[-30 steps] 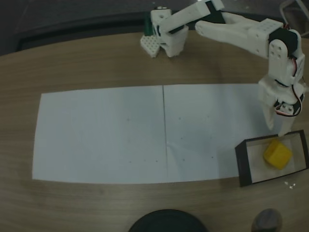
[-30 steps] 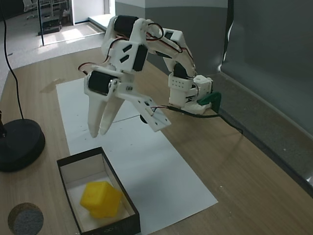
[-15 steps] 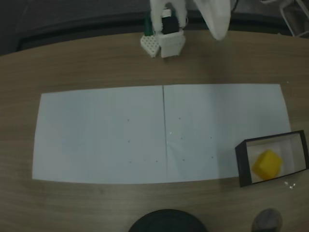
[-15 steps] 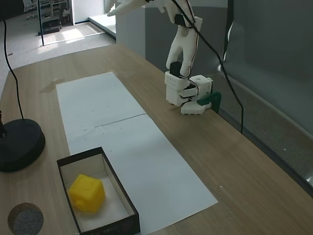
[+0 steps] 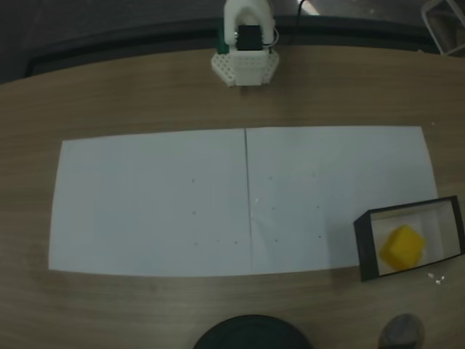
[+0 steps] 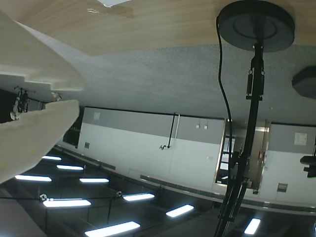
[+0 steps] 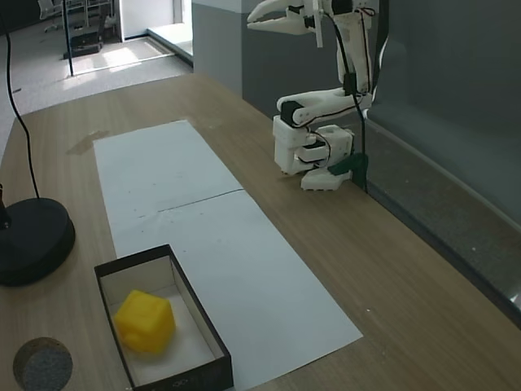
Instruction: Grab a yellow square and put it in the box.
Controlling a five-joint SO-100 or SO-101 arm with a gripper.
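Yellow stands out first: we see the yellow square (image 7: pixel 144 322) lying inside the box (image 7: pixel 209 336), on its pale floor and toward the end farther from the camera in a fixed view. In the fixed view from above, the same yellow square (image 5: pixel 402 247) sits in the box (image 5: pixel 361 247) at the lower right, with the box's left end lying over the corner of the white paper (image 5: pixel 152 203). Just beside the box we find a small round grey disc (image 7: pixel 41 363) on the wooden table (image 7: pixel 391 269), and a little farther off a round black base (image 7: pixel 32 240) with a thin cable rising from it. Beyond these the white paper (image 7: pixel 203 228) stretches along the tabletop, two sheets meeting at a seam. At the far edge of the table we see the arm's white base (image 7: pixel 313 155) beside a green clamp (image 7: pixel 352 166), with the arm folded back and raised well away from the box. High up, the gripper (image 7: pixel 264 16) points left, and we make out two white fingers (image 7: pixel 281 23) with a narrow gap between them, slightly parted and holding nothing. In the wrist view the fingers (image 6: pixel 34 138) show at the left edge, apart at their tips, against a room seen upside down.
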